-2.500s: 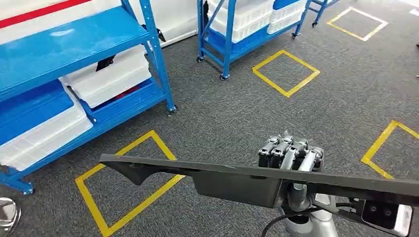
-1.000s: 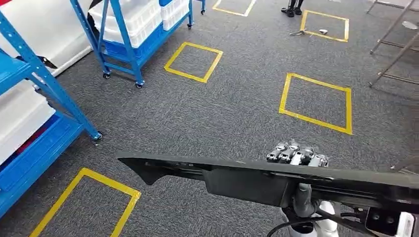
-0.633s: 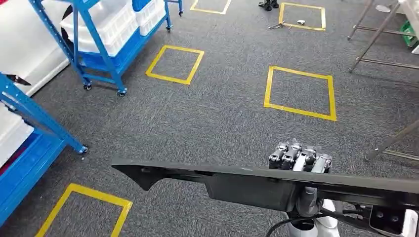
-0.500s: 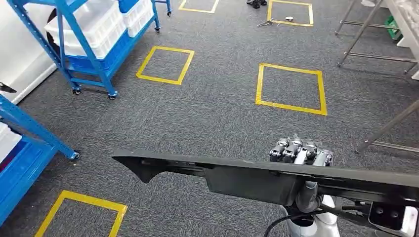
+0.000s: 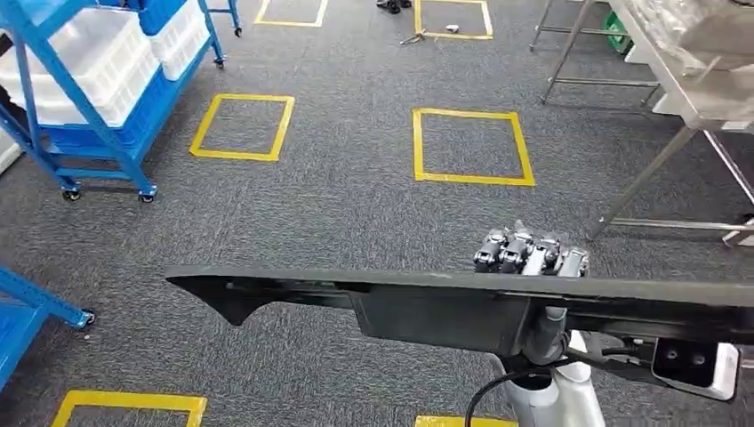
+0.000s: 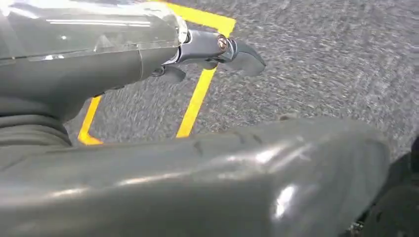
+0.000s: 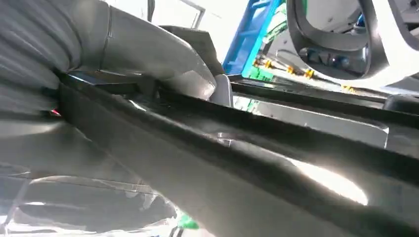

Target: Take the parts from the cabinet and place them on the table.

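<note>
Long black part (image 5: 427, 307) held crosswise in front of the robot above grey carpet (image 5: 356, 213). Right hand (image 5: 531, 253) grips it near its middle, fingers curled over the far edge. Left hand (image 6: 74, 54) hangs open and empty over the carpet. Steel table (image 5: 685, 98) stands beyond the part, off to the right.

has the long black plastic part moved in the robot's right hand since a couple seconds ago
No. The long black plastic part sits the same against the right hand; the floor shifts because the robot turned.
</note>
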You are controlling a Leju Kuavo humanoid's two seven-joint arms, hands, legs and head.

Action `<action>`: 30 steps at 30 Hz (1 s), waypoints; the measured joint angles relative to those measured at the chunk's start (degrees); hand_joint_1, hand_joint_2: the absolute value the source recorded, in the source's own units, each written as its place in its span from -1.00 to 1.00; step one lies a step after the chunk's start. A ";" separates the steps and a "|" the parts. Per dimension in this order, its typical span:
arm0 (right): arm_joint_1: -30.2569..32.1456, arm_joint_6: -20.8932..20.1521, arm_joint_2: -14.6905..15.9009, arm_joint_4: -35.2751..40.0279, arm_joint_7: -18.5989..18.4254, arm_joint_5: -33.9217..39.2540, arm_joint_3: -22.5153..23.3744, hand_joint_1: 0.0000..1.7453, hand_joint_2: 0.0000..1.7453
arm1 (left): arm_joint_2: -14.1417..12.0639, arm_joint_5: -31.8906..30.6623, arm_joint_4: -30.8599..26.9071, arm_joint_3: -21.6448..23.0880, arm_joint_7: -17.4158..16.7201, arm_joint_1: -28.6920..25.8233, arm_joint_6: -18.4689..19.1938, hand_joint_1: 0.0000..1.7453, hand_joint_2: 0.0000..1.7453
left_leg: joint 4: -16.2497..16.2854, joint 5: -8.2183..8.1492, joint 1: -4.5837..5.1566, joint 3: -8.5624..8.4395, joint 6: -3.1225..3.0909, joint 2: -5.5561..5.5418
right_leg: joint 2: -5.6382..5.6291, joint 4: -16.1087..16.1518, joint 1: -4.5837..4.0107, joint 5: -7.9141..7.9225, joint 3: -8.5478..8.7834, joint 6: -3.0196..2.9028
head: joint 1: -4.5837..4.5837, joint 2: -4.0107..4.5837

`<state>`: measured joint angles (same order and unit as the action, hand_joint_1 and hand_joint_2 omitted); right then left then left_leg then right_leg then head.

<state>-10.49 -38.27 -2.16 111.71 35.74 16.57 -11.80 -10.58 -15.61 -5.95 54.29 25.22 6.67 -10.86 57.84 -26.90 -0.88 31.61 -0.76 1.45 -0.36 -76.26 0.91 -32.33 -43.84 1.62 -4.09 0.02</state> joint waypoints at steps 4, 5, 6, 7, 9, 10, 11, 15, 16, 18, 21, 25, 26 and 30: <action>-1.35 0.81 0.81 -0.81 0.00 0.57 -0.77 1.00 1.00 | 0.02 -0.02 0.00 -0.02 -0.11 0.12 -0.09 -1.00 -1.00 | 0.07 -0.63 0.03 -0.75 0.54 2.30 | 2.53 14.88 -0.04 8.07 7.78 -0.49 | 0.00 0.00; -1.66 0.96 0.92 -0.85 0.00 0.57 -0.85 1.00 1.00 | -0.04 -0.02 0.00 -0.04 -0.28 0.13 -0.13 -1.00 -1.00 | 0.12 -0.87 0.39 -0.87 0.90 2.66 | 5.17 16.97 -0.81 6.95 8.74 -0.85 | 0.02 0.00; -1.66 1.16 0.92 -0.85 0.00 0.39 -0.98 1.00 1.00 | -0.11 -0.02 0.00 -0.04 -0.35 0.12 -0.24 -1.00 -1.00 | 0.11 -1.03 0.51 -0.87 1.24 3.14 | 4.26 17.16 -1.02 7.09 8.60 -1.47 | 0.00 0.00; -1.42 1.42 0.92 -0.83 0.00 0.00 -1.05 1.00 1.00 | -0.37 -0.02 0.00 -0.04 -0.50 0.06 -0.26 -1.00 -1.00 | 0.05 -1.14 0.48 -1.05 1.50 3.63 | 3.74 17.15 -1.14 7.00 8.50 -1.70 | 0.00 0.00; -0.63 2.12 0.92 -0.37 0.00 -1.03 -1.05 1.00 1.00 | -0.55 -0.04 0.00 -0.02 -0.52 0.24 -0.22 -1.00 -1.00 | -0.26 -1.34 0.55 -1.60 2.13 4.85 | 2.39 17.54 -1.24 7.12 8.54 -2.28 | 0.00 0.00; -0.08 2.40 0.85 0.33 0.00 -1.40 -1.09 1.00 1.00 | -0.72 -0.07 0.02 0.00 -0.52 0.40 -0.04 -1.00 -1.00 | 0.38 -1.96 0.14 -1.47 2.42 3.64 | 1.95 18.06 -0.52 7.42 9.06 -2.72 | 0.00 0.00; -0.08 2.67 0.83 0.94 0.00 -1.53 -1.11 1.00 1.00 | -1.03 -0.04 0.00 0.00 -0.50 0.35 0.07 -1.00 -1.00 | 2.44 -3.41 0.17 -0.70 2.47 1.39 | 1.36 18.22 -0.59 7.38 9.19 -3.08 | 0.00 0.00; 0.77 2.86 0.65 1.23 0.00 -2.01 -1.38 1.00 1.00 | -1.77 -0.02 0.02 0.00 -0.59 -0.10 0.31 -1.00 -1.00 | 18.97 -9.91 0.08 7.75 2.83 -0.99 | -1.23 18.05 -0.79 7.31 9.24 -3.61 | 0.00 0.00; 0.88 2.86 0.65 1.23 0.00 -2.01 -1.40 1.00 1.00 | -1.79 -0.04 0.02 0.00 -0.59 -0.16 0.35 -1.00 -1.00 | 18.38 -8.46 0.07 7.92 2.85 -1.00 | -2.04 17.94 -0.75 7.26 9.28 -3.55 | 0.00 0.00; 0.89 2.88 0.65 1.38 0.00 -2.01 -1.44 1.00 1.00 | -1.92 -0.04 0.02 0.00 -0.57 -0.06 0.39 -1.00 -1.00 | 10.31 -2.94 -0.15 4.89 2.84 -1.33 | -3.59 17.52 -0.60 7.04 9.36 -3.21 | 0.00 0.00; 0.98 3.19 0.65 1.79 0.00 -2.05 -1.49 1.00 1.00 | -2.10 -0.02 0.02 0.13 -0.33 0.00 0.83 -1.00 -1.00 | 1.52 -0.63 -0.74 1.20 2.50 -6.11 | -5.52 16.07 -0.71 6.43 8.61 -2.30 | 0.00 0.00; 2.43 3.98 0.48 2.89 0.00 -2.30 -1.49 1.00 1.00 | -2.38 -0.11 0.02 0.39 -0.35 0.43 1.60 -1.00 -1.00 | 1.14 -0.12 -0.55 1.02 0.72 -3.81 | -6.33 16.34 -0.29 6.68 8.25 -0.89 | 0.00 0.00; 2.72 3.85 0.48 3.15 0.00 -2.34 -1.44 1.00 1.00 | -2.65 -0.09 0.02 0.66 -0.37 0.60 1.64 -1.00 -1.00 | 0.94 -0.10 -0.41 0.85 0.32 -3.19 | -2.92 14.89 -0.53 5.63 7.68 -0.77 | 0.02 0.00; 4.13 2.67 0.39 3.28 0.00 -2.95 -0.81 1.00 1.00 | -3.04 -0.09 0.02 1.49 -0.48 0.24 1.62 -1.00 -1.00 | 0.97 -0.35 0.22 0.82 -0.26 -0.40 | 0.03 -0.61 -0.29 -1.10 -0.15 -0.25 | 0.00 0.00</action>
<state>-6.36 -35.61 -1.77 114.99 35.74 13.62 -12.61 -13.62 -15.69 -5.92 55.78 24.74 6.91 -9.25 58.81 -27.24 -0.67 32.43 -1.02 1.05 -0.33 -76.87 0.62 -33.43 -43.99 1.37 -4.09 0.02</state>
